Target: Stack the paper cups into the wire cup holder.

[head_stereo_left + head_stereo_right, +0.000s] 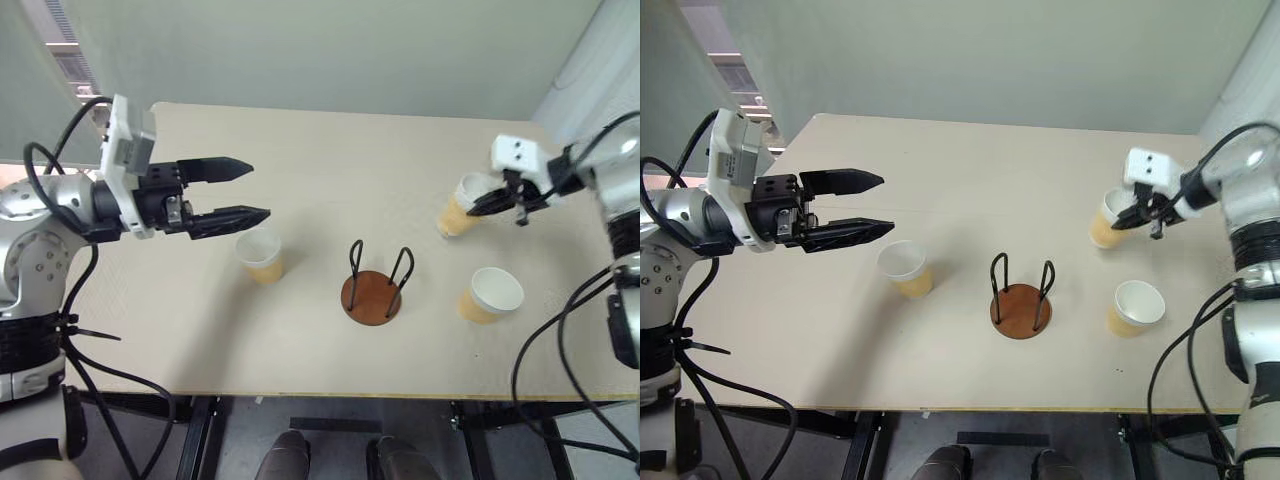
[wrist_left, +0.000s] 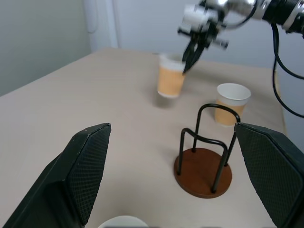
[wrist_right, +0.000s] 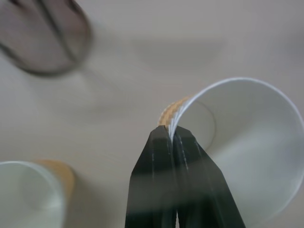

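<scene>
right end effector pinches a cup by the rim, left waits spread

we see the right end effector clenched on the rim of one paper cup, its two black fingers pressed together with the cup wall between them, one inside the white mouth and one against the tan outside. in the left wrist view this held cup hangs just off the bench, with its shadow on the surface beneath it. it sits toward the far right part of the bench, beyond and to the right of the wire cup holder.

the wire cup holder stands upright near the middle of the bench, its reddish-brown disc flat on the surface and its two black wire loops rising from it. no cup is in it.

a second cup stands upright on the bench to the right of the holder, nearer the front edge than the held one, apart from both. a third cup stands upright to the left of the holder, well clear of it.

the left end effector is released, fingers spread wide and holding nothing. it hovers above the bench, pointing roughly level toward the right, just beyond the third cup and not touching it.
</scene>
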`<state>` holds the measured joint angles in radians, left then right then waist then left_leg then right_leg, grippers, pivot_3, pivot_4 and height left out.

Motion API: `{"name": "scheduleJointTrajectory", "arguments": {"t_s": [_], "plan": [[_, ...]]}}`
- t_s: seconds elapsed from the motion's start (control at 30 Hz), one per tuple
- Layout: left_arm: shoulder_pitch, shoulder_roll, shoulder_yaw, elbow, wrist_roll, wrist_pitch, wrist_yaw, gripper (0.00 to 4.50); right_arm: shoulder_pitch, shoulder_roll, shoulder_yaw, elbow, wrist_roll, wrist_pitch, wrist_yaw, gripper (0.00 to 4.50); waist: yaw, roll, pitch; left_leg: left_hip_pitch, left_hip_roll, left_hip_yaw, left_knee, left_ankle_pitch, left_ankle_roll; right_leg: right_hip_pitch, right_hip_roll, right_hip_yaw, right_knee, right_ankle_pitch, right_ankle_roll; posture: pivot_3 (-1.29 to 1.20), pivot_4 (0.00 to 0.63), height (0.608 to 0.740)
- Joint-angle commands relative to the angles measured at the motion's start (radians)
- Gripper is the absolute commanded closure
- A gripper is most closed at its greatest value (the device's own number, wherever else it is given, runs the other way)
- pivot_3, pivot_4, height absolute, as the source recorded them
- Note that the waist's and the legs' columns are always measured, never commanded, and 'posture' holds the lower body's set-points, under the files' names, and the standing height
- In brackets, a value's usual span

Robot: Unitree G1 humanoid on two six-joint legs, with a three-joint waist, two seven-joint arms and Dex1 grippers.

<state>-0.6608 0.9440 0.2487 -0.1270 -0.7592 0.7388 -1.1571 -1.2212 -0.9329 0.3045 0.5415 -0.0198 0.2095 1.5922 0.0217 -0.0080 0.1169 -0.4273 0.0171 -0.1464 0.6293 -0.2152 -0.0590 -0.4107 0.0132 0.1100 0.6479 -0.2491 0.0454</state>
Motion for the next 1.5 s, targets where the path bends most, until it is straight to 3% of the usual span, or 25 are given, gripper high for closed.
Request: {"name": "scheduleJointTrajectory", "arguments": {"t_s": [0.03, 0.13, 0.27, 0.6, 1.2, 1.3, 1.5], "plan": [[0.013, 0.021, 0.011, -0.037, -0.008, -0.013, -0.020, 0.00, 0.016, -0.114, 0.021, -0.408, 0.242, 0.210, 0.022, 4.49, -0.002, 0.000, 0.000, 0.000, 0.000, 0.000, -0.001, 0.000, 0.000, 0.000, 0.000, 0.000, -0.001, 0.000, 0.000, 0.00, 0.150, 0.740], [0.011, 0.025, -0.011, -0.028, 0.006, -0.026, -0.042, 0.00, 0.035, -0.160, 0.031, -0.588, 0.317, 0.285, 0.022, 4.49, -0.005, -0.002, -0.001, 0.001, 0.003, -0.001, 0.000, -0.001, -0.001, 0.002, 0.004, 0.000, -0.002, -0.001, -0.001, 0.00, 0.150, 0.740], [0.001, 0.032, -0.052, -0.015, 0.034, -0.050, -0.074, 0.00, 0.056, -0.146, 0.038, -0.679, 0.315, 0.304, 0.022, 4.49, -0.009, -0.001, -0.001, 0.002, 0.003, 0.000, 0.002, -0.003, 0.004, 0.002, 0.004, 0.001, -0.001, 0.000, 0.000, 0.00, 0.150, 0.740], [0.088, 0.076, -0.120, -0.042, 0.149, -0.149, -0.127, 0.00, 0.030, -0.041, 0.052, -0.685, 0.258, 0.279, 0.022, 4.49, -0.015, -0.001, -0.001, 0.007, 0.004, 0.000, 0.002, -0.002, 0.011, 0.001, 0.004, 0.000, 0.011, 0.000, -0.003, 0.00, 0.150, 0.740], [0.101, 0.047, -0.114, -0.063, 0.151, -0.150, -0.089, 0.00, 0.051, 0.055, 0.137, -0.647, 0.170, 0.182, 0.016, 4.49, -0.016, -0.001, -0.001, 0.007, 0.005, -0.001, 0.002, -0.002, 0.011, -0.001, 0.005, 0.000, 0.014, -0.001, -0.004, 0.00, 0.150, 0.740], [0.100, 0.048, -0.112, -0.065, 0.152, -0.151, -0.086, 0.00, 0.063, 0.050, 0.145, -0.648, 0.165, 0.178, 0.021, 3.91, -0.015, -0.001, -0.001, 0.006, 0.005, -0.001, 0.002, -0.002, 0.011, -0.001, 0.005, 0.000, 0.014, -0.001, -0.004, 0.00, 0.150, 0.740], [0.109, 0.055, -0.098, -0.075, 0.159, -0.152, -0.053, 0.00, 0.066, 0.075, 0.074, -0.623, 0.189, 0.244, -0.025, 1.95, -0.016, -0.001, -0.001, 0.006, 0.005, 0.000, 0.002, -0.002, 0.011, -0.001, 0.005, 0.000, 0.014, -0.001, -0.004, 0.00, 0.150, 0.740]]}}
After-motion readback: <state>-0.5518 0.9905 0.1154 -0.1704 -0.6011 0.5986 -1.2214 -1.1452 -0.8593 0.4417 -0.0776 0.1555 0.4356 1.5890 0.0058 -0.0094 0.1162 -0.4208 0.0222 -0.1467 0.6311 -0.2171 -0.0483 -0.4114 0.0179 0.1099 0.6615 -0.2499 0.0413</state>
